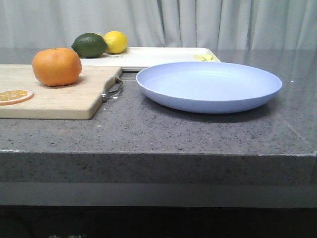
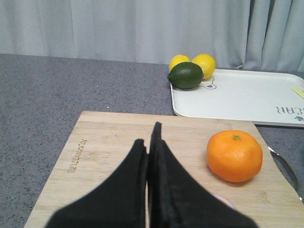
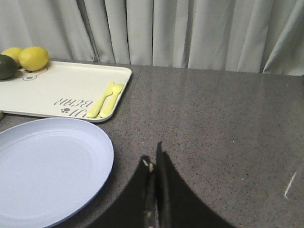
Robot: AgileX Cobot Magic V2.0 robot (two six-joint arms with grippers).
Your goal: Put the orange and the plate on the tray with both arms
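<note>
The orange point(image 1: 57, 66) sits on the wooden cutting board point(image 1: 59, 99) toward the left edge of the worktop, upright with its stem scar up, a thin orange slice point(image 1: 15, 95) lying flat on the board nearer the front edge. The plate point(image 1: 208, 85) rests directly on the grey stone in the middle of the worktop, just beside the board's metal handle point(image 1: 113, 90), and the tray point(image 1: 148, 57) lies behind both toward the back edge, carrying a lime point(image 1: 89, 45) and lemons point(image 1: 115, 41) at its left end and small yellow cutlery point(image 3: 106, 99) at its right end. The left gripper point(image 2: 151, 137) hovers over the board with its jaws pressed together and nothing between them, the orange off to one side of it; the right gripper point(image 3: 155, 159) is likewise closed and empty above bare stone just beside the plate's rim. The orange looks firm and light, but round and dimpled, so it would likely roll unless it is gripped across its widest middle with the jaws opened well past its width. The plate looks stiff, light and smooth, too wide to span; the rim on the edge nearest the right arm seems the only hold, pinched top and underside, and it may tip or slide on the polished stone.
</note>
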